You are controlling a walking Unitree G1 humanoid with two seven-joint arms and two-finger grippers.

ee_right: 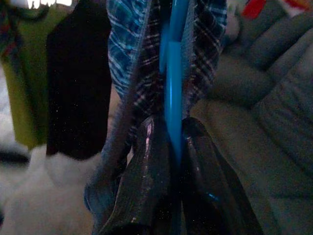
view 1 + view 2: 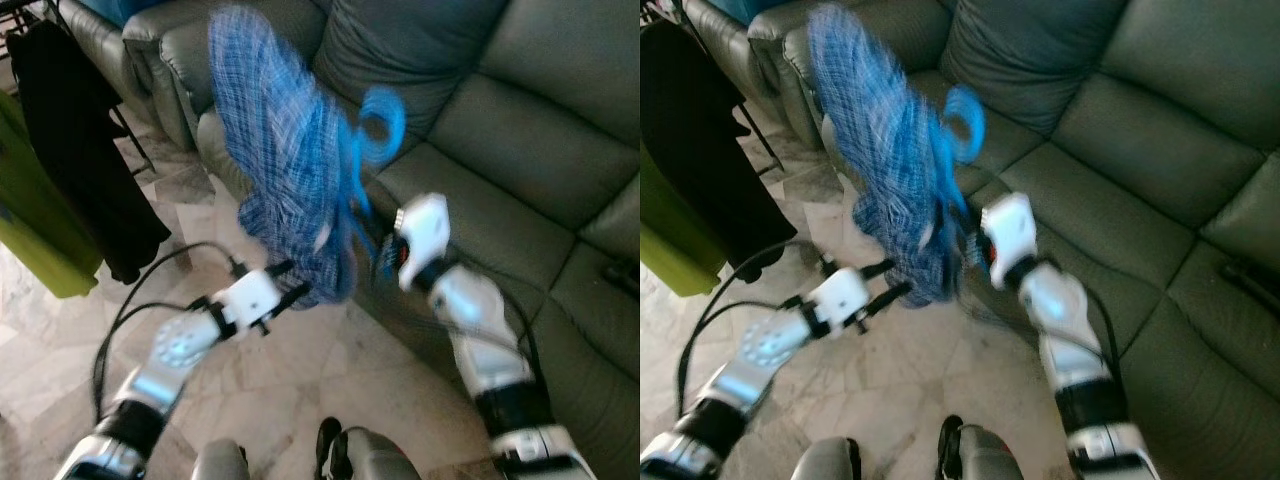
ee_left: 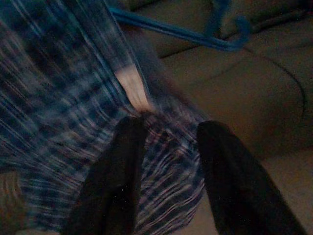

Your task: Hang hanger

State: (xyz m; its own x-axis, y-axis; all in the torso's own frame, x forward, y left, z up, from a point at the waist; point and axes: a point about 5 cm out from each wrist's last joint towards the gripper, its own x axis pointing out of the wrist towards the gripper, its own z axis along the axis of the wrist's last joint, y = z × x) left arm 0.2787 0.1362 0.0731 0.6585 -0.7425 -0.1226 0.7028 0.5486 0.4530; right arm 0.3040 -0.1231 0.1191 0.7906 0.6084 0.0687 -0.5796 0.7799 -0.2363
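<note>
A blue plaid shirt (image 2: 280,150) hangs on a blue plastic hanger (image 1: 172,73), motion-blurred, held up in front of the sofa. The hanger's hook (image 2: 385,125) curls up to the right of the shirt. My right gripper (image 1: 176,147) is shut on the hanger's lower part, just right of the shirt (image 2: 890,160). My left gripper (image 3: 171,127) is open at the shirt's lower hem, its fingertips (image 2: 300,290) against or just short of the fabric; I cannot tell which.
A dark grey leather sofa (image 2: 520,130) spans the right and the back. At the far left a rack holds a black garment (image 2: 80,150) and a yellow-green one (image 2: 35,230). Pale marble floor (image 2: 300,390) lies below my arms.
</note>
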